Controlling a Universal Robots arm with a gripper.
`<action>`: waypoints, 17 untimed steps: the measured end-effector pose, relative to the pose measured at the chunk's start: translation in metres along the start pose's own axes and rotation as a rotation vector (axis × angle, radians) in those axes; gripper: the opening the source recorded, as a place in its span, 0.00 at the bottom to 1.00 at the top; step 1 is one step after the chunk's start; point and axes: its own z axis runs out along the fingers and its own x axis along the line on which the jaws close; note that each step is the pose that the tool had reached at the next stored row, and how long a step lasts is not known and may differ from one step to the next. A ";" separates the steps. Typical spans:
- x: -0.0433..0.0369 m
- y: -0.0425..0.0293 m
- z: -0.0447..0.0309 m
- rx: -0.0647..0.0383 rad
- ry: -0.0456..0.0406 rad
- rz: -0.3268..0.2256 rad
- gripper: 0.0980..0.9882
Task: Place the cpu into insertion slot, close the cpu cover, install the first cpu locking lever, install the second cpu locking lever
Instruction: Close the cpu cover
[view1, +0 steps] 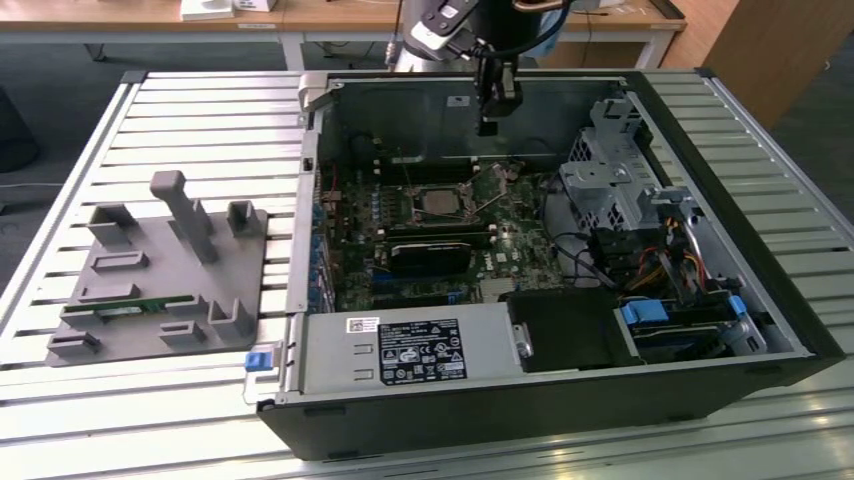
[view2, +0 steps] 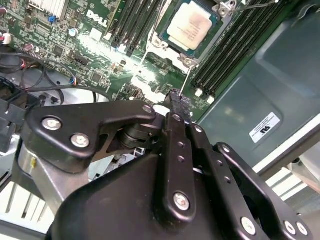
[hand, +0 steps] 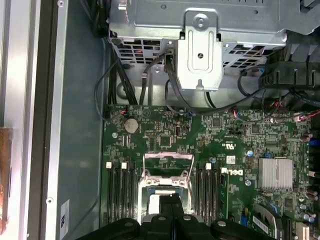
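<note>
The gripper (view1: 489, 122) is seen hanging inside the open computer case (view1: 534, 425), above the insertion slot (view1: 415, 203) and clear of it. Its fingers (hand: 162, 207) are pressed together with only a thin seam between them, and nothing is held (the tip is bare in both wrist views). The cpu (view2: 193, 25) is seated flat in the insertion slot, silver top upward, with a green margin shown around it. The cpu cover (hand: 168, 157) is tilted open at the slot's edge nearest the metal drive cage (hand: 200, 45), and green board is seen through its window. A thin wire lever (view2: 186, 79) is raised beside one corner of the slot. Black memory sockets (hand: 120, 192) are ranged along two opposite sides of the slot. Well apart from the slot, outside the case toward the exterior view's left, a grey fixture plate (view1: 160, 270) is laid on the slatted table (view1: 200, 100).
</note>
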 end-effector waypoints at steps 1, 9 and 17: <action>0.0000 0.0002 0.0002 0.000 0.0000 0.000 0.01; 0.0000 0.0009 0.0022 0.000 0.0000 0.000 0.01; 0.0001 0.0026 0.0072 0.000 0.0000 0.000 0.01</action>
